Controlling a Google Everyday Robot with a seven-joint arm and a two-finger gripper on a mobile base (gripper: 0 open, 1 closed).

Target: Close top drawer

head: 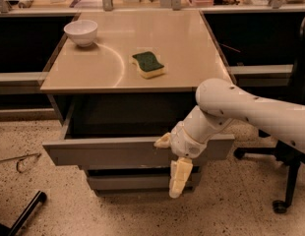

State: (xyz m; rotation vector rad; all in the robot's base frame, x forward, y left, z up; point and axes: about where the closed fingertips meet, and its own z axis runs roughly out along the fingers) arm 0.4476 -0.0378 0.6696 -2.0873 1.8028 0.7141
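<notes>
Top drawer (pixel 108 151): grey, flat-fronted, pulled wide open; gripper (pixel 171 163) at front panel

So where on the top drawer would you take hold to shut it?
The top drawer has a flat front panel with no handle, so grip its exposed upper edge, or likely just press the panel, coming from the front. The gripper hangs before the panel's lower edge, right of centre, pointing down.

Beige tabletop (pixel 192 43): flat, glossy. Sponge (pixel 148 64): lies on it near centre, green face up, yellow layer beneath. White bowl (pixel 80 32): upright, behind and well left of sponge. Faint curved mark: just left of sponge. Gripper (pixel 170 165): in front of sponge, below tabletop edge, at top drawer (pixel 108 154) front, fingers spread.
</notes>
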